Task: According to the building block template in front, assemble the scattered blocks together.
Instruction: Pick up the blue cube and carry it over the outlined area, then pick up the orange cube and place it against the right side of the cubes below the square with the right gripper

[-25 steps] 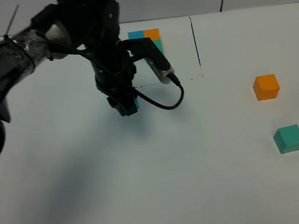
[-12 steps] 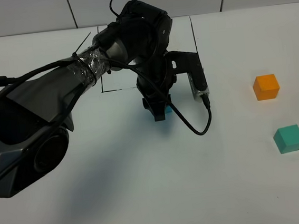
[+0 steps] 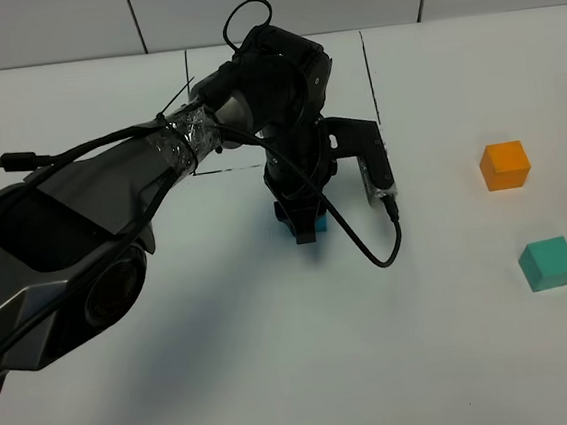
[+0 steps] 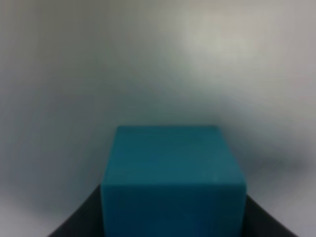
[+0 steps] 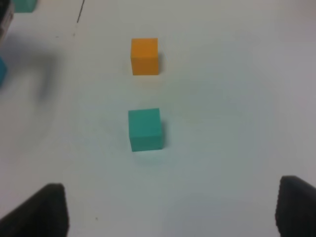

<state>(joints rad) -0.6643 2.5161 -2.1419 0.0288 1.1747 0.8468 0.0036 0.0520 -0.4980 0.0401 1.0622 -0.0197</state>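
Observation:
My left gripper (image 3: 303,223) is shut on the blue block (image 3: 307,228), low over the table just in front of the drawn black frame (image 3: 369,76). In the left wrist view the blue block (image 4: 173,180) fills the space between the dark fingers (image 4: 79,219). The template's cubes are hidden behind the left arm in the high view. The orange block (image 3: 505,165) and the teal-green block (image 3: 549,263) lie apart at the right. My right gripper (image 5: 170,212) hangs open above the table, short of the teal-green block (image 5: 145,129) and the orange block (image 5: 144,56).
The left arm (image 3: 110,189) stretches from the near left across to the middle, with a cable loop (image 3: 382,248) hanging beside the gripper. White table all round; a grey wall runs along the back.
The left arm has swung to the right with the blue block, then come slightly nearer. It now covers the template cubes. The orange and teal-green blocks have not moved.

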